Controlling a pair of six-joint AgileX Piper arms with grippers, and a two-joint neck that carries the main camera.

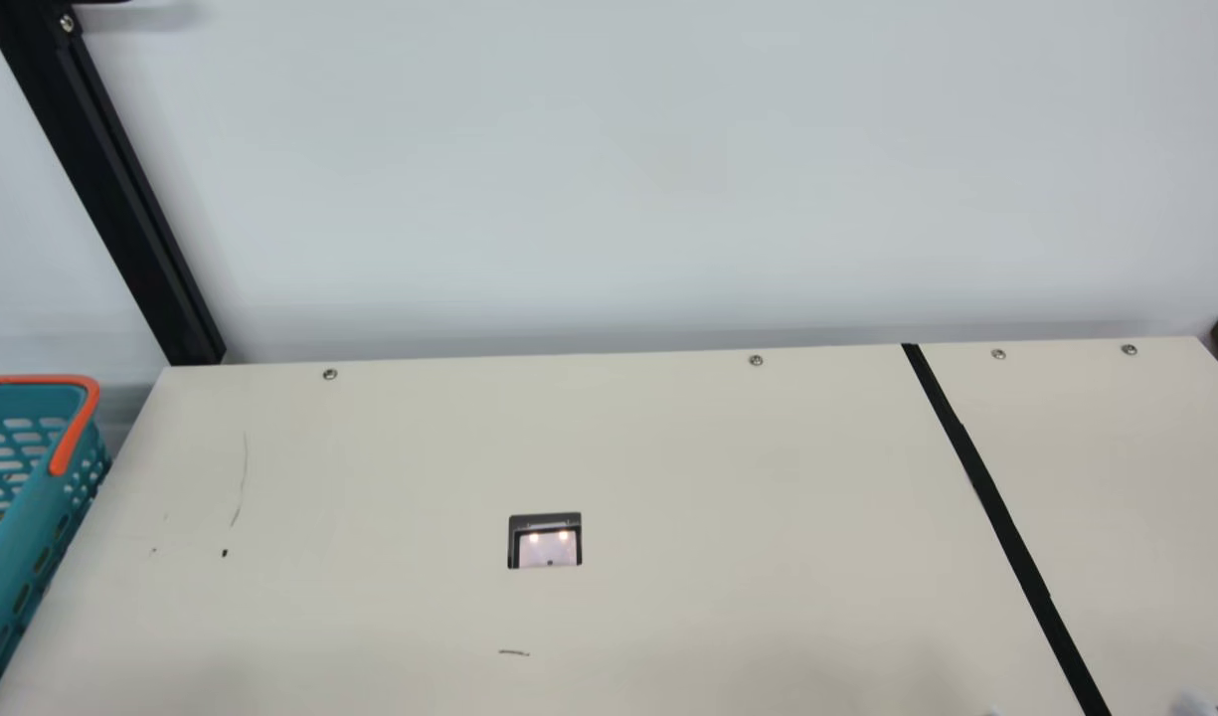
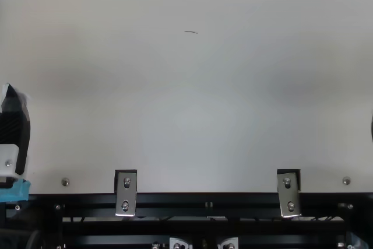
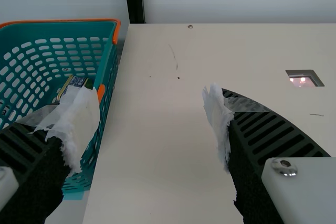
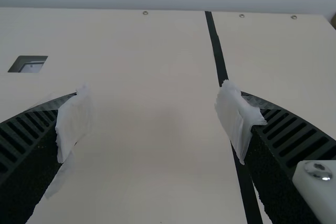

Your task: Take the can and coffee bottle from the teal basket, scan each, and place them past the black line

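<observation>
Teal basket (image 3: 107, 72) w/ orange rim & lattice sides sits just off the L edge of the cream counter (image 1: 668, 617). Inside, per L wrist view, lies a printed item (image 3: 76, 82) w/ yellowish edge & dark label, partly hidden by a wrapped fingertip; can't tell if it's the can or the coffee bottle. Same basket shows at main view's L edge, a bit of the item down in it.

L pincer (image 2: 16, 129) is at top view's L edge, near the counter's near side. In its wrist view the L pincer (image 3: 150, 92) is released: ribbed black fingers (image 3: 273, 129) spread wide, tips in torn white wrap. One finger overlaps the basket in view, contact unclear; the other is over the counter.

R pincer (image 1: 1093, 710) just peeks in at main view's bottom edge, toward the R. Its wrist view has the R pincer (image 4: 152, 88) released too, wide gap btwn white-wrapped tips, counter below; its R finger overlaps the black line (image 1: 1001, 512) in view.

Scan window (image 1: 546, 549), dark-framed w/ two small lights, is set in the counter btwn basket & line. Broad stretch of counter runs from window to line, narrower strip past it to the R edge. Screws (image 1: 756, 360) dot the far edge; black post (image 1: 121, 199) rises at the far L corner.
</observation>
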